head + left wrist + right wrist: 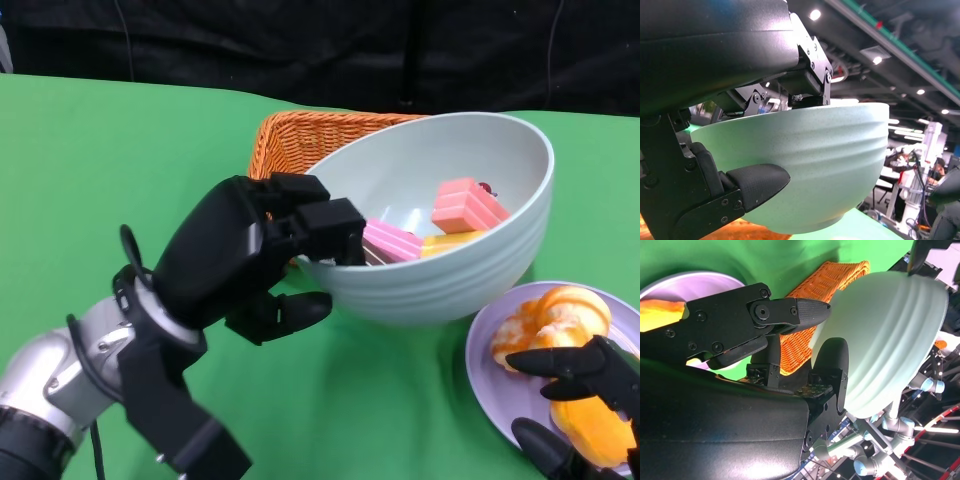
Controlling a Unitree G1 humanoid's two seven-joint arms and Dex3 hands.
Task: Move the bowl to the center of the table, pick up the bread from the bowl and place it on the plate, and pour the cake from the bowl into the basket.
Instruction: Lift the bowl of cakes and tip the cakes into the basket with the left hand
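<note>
Tilting toward the camera, the pale green bowl (440, 225) is lifted off the green table (90, 170), its far rim over the woven basket (300, 140) behind it. Left hand (250, 255) holds the bowl by its near rim, fingers hooked inside, thumb pressed on the ribbed outer wall. Purple plate (490, 375) sits at lower right, carrying the orange-glazed bread (555, 320). Right hand (585, 400) rests over the plate; fingertips apart, nothing between them. Pink cake pieces (468, 205) lie inside the bowl, none in the basket.

Judgement: bread step looks done; the pour is in hand. Next move calls for carrying the bowl further over the basket and tipping it away, so the cakes slide out past the far rim.
</note>
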